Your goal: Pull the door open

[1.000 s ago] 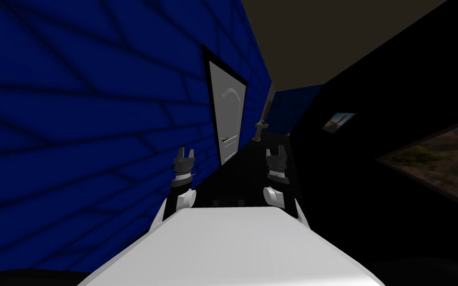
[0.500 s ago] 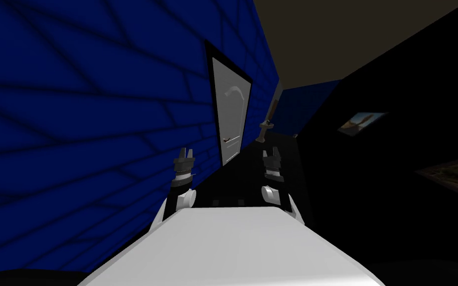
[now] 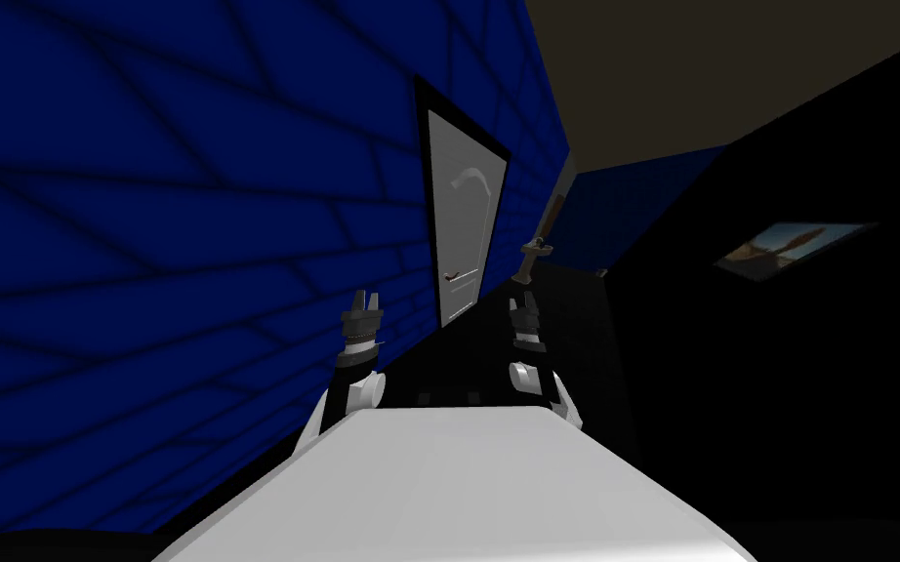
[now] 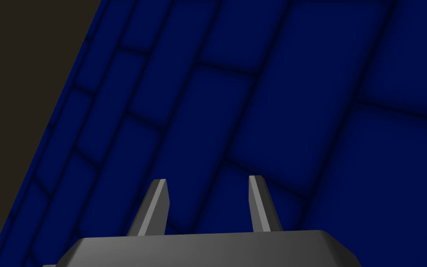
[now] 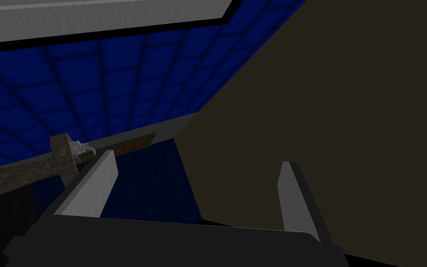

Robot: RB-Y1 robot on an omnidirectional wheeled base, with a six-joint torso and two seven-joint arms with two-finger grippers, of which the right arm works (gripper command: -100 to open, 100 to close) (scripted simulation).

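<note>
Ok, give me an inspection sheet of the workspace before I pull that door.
surface: black area between the arms.
job's things: grey door, looks shut in its black frame; handle on it, apart from both grippers.
clutter: brown mottled pedestal basin standing past the door.
grippers: left gripper open, facing the blue tiled wall; right gripper open, empty.
cables: nothing seen.
surroundings: blue tiled wall on my left; framed picture to my right.

Both my arms are raised out front, short of the door (image 3: 463, 234): left gripper (image 3: 363, 297) off its left side, right gripper (image 3: 524, 304) off its right, fingers apart on both.
</note>
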